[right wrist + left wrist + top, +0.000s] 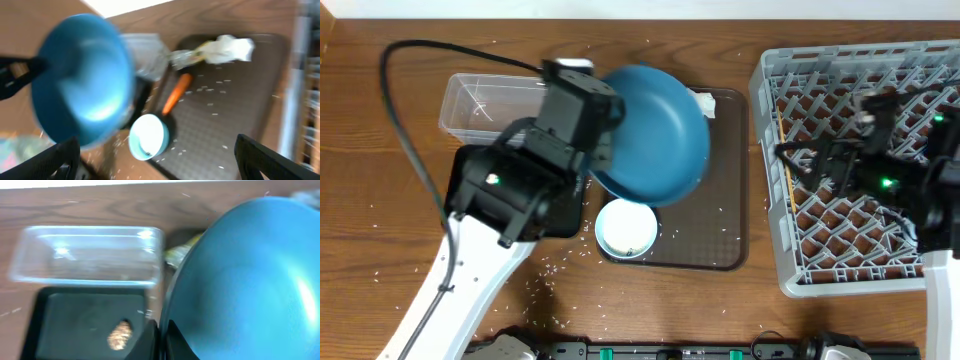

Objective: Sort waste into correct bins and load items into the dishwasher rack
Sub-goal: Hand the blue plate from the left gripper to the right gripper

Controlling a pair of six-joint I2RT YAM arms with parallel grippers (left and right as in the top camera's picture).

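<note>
Plate (655, 135) pinched at rim by L gripper (162, 335); R gripper (810, 160) spread.
Lump (120, 334) binned; rack (768, 200) bare but for thin yellow stick; cup (627, 228), carrot (176, 94), tissue (227, 49) pending.

Overhead, looks straight down on whole table (380, 250). At left wrist, sits close behind blue plate (240, 280); at right wrist, faces same plate from farther off.
</note>
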